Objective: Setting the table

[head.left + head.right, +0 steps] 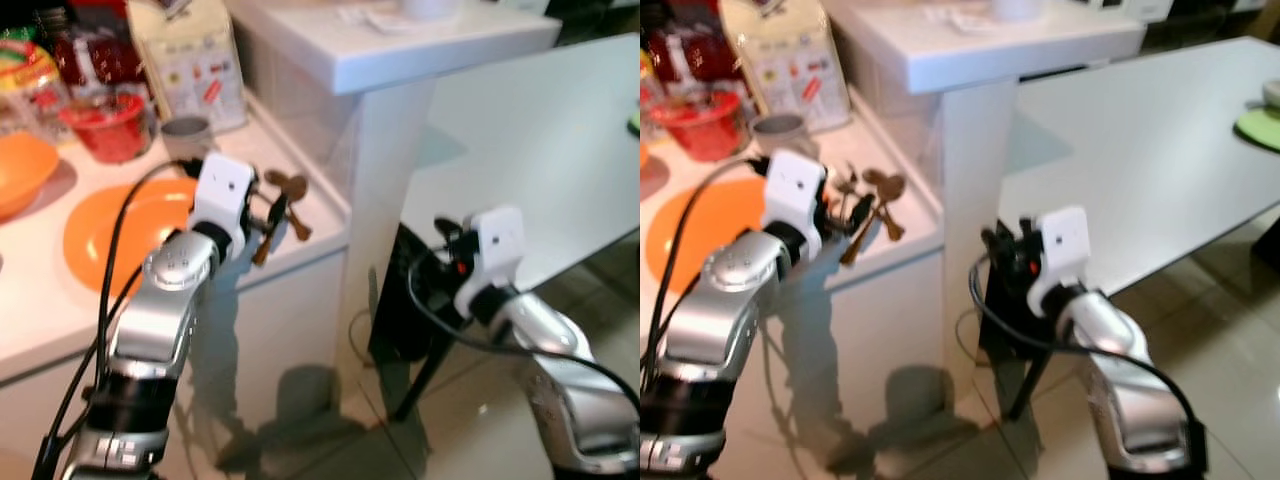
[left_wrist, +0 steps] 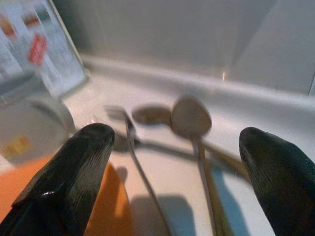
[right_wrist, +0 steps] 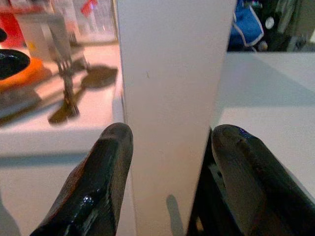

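— Where's your left gripper (image 2: 177,162) right now?

— Up over the white counter (image 1: 300,250), my fingers (image 2: 74,172) spread wide with nothing between them. Straight ahead of it lies the cutlery: a fork (image 2: 129,135) and a spoon (image 2: 191,118) side by side, handles pointing back at me, with what may be a second, darker spoon behind them; the blur makes that hard to call.

— And the orange plate (image 1: 130,230)?

— Flat on the counter, just beside the cutlery, on the side away from the white pillar (image 1: 385,180). Past the plate, further from me, a small grey cup (image 1: 185,130), a red bowl (image 1: 108,125) and a pale carton (image 1: 190,65). An orange bowl (image 1: 20,170) sits beyond the plate, at the far left.

— Right gripper (image 3: 170,162)?

— Held low, facing the pillar, fingers parted wide and empty, one either side of the pillar's edge as I see it. The white table (image 1: 1160,140) stretches off on the pillar's other side, a green plate (image 1: 1260,128) at its far corner.
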